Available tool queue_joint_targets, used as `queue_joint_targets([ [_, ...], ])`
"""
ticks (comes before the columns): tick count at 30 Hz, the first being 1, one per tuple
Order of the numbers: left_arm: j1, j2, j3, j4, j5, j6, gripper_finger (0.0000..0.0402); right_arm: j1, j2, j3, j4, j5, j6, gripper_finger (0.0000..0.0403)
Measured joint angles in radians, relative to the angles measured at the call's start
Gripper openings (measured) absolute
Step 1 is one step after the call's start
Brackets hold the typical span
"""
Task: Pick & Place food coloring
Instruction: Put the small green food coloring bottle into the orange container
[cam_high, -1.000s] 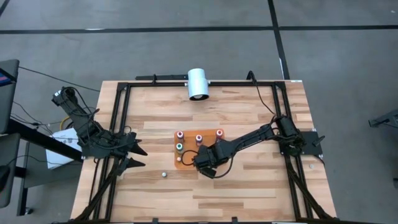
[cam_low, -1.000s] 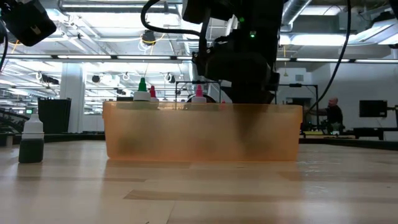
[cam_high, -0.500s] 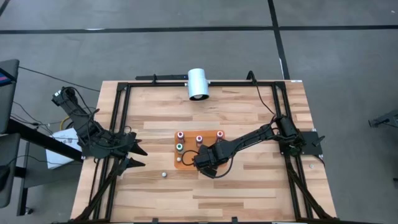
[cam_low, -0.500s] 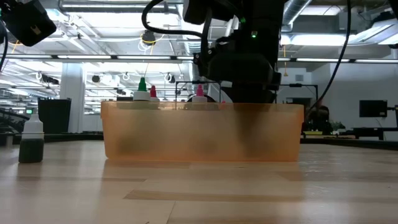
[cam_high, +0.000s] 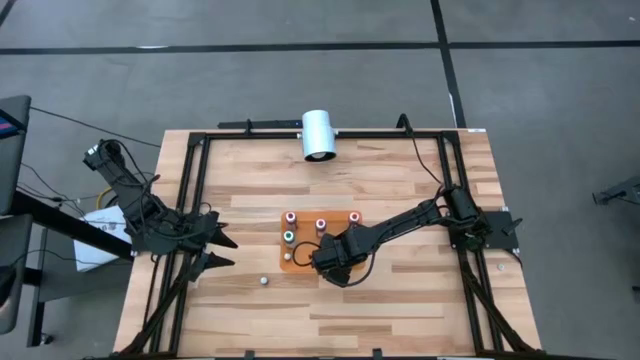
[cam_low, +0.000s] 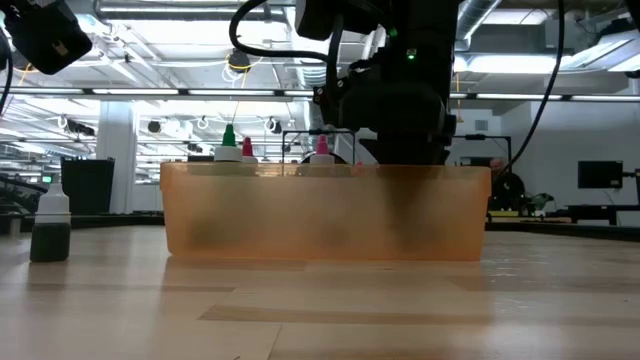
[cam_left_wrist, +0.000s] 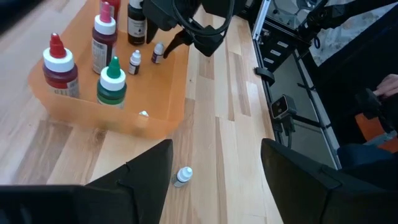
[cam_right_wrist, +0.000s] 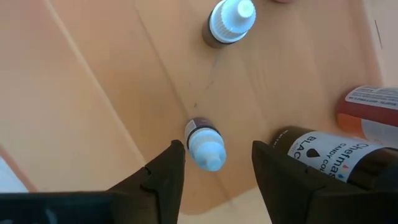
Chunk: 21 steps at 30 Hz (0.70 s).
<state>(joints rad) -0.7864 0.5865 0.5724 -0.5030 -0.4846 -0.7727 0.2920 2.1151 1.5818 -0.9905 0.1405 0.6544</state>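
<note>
The food coloring bottles stand upright in an orange tray (cam_high: 335, 228) at the table's middle: a green-topped one (cam_left_wrist: 112, 84), red-topped ones (cam_left_wrist: 57, 62), and small white-capped ones (cam_right_wrist: 231, 22). My right gripper (cam_right_wrist: 217, 149) points down into the tray's near part, open. Its fingers stand on either side of a tiny pale-capped bottle (cam_right_wrist: 204, 146) that stands on the tray floor, with a gap on both sides. One more small bottle (cam_high: 262, 281) stands on the wood near the tray. My left gripper (cam_high: 215, 250) waits open at the table's left.
A black-labelled bottle (cam_right_wrist: 323, 155) and a red-labelled one (cam_right_wrist: 373, 112) stand close beside the right gripper. A big white cylinder (cam_high: 320, 135) lies at the table's far edge. Black frame rails (cam_high: 190, 200) run along both sides. Bare wood lies nearer than the tray.
</note>
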Motion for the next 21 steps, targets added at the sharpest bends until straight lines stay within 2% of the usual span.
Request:
queue_joint_targets([
  [7,0.0,0.0,0.0,0.0,-0.002,0.0,0.0236,0.0,0.0,0.004,-0.004,-0.007,0.0,0.0171],
  [21,0.0,0.0,0.0,0.0,-0.012,0.001,0.0236,0.011,0.0,0.115,-0.071,-0.008,-0.008,0.0166],
])
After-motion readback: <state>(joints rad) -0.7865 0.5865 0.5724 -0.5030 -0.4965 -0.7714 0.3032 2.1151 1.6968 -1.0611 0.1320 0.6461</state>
